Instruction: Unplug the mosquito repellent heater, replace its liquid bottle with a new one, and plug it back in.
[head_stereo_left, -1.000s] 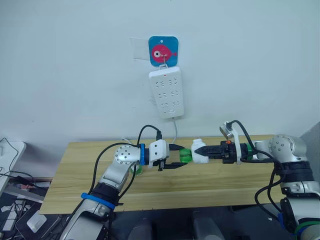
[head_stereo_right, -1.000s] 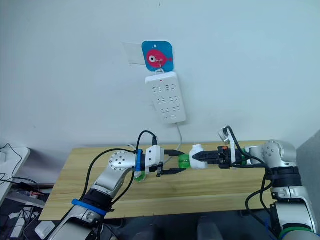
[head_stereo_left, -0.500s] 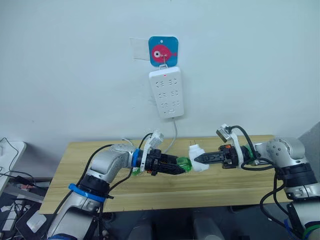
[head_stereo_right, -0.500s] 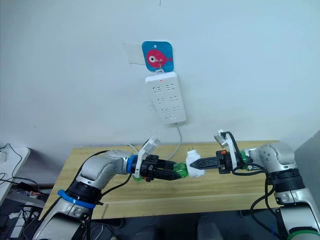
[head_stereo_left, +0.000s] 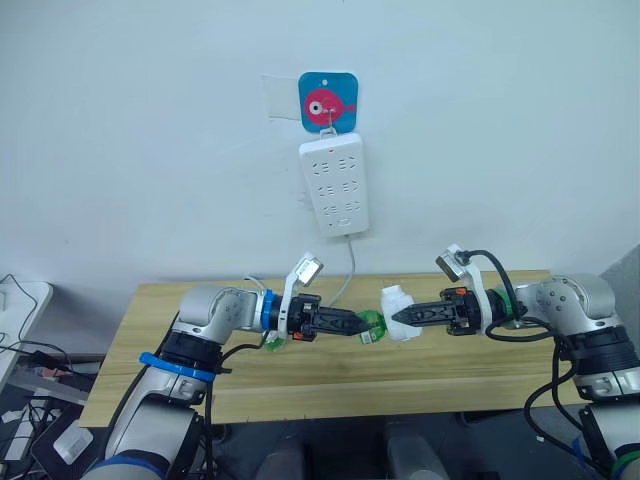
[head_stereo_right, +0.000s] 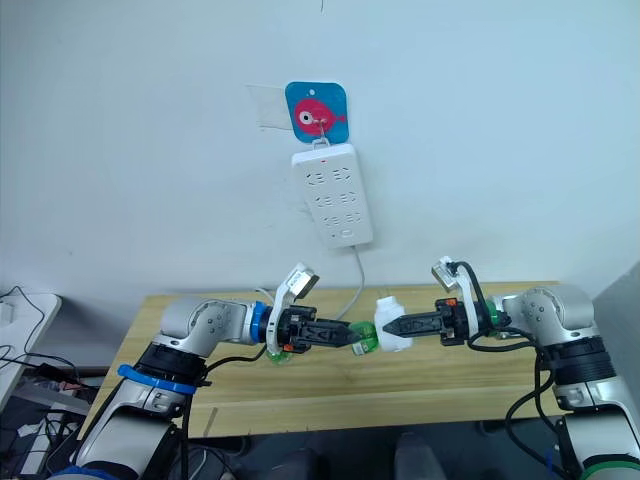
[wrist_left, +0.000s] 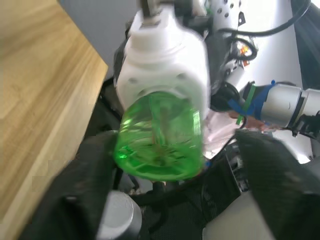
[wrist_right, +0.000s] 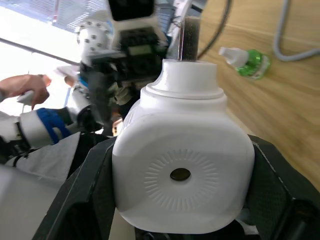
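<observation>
setting: wooden table (head_stereo_left: 200, 370) against a wall, power strip (head_stereo_left: 334, 187) hung above.
right gripper (head_stereo_left: 398, 317): level, clenched on mosquito repellent heater (head_stereo_left: 399, 305).
left gripper (head_stereo_left: 362, 326): level, opening around green bottle (head_stereo_left: 372, 324).

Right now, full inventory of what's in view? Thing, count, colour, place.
heater: 1, white, held in the air over the table by the right gripper
bottle in heater: 1, green, screwed into the heater's end, between the left gripper's fingers
spare bottle: 1, green with white cap, standing on the table near the cable
table: 1, light wood, against the wall
power strip: 1, white, hung on the wall above the table
cable: 1, grey, from the power strip down to the table
fish hook plate: 1, blue with pink fish, on the wall above the power strip
person's hand: 1, beside the left arm
left gripper: 1, black, around the green bottle
right gripper: 1, black, shut on the heater
</observation>
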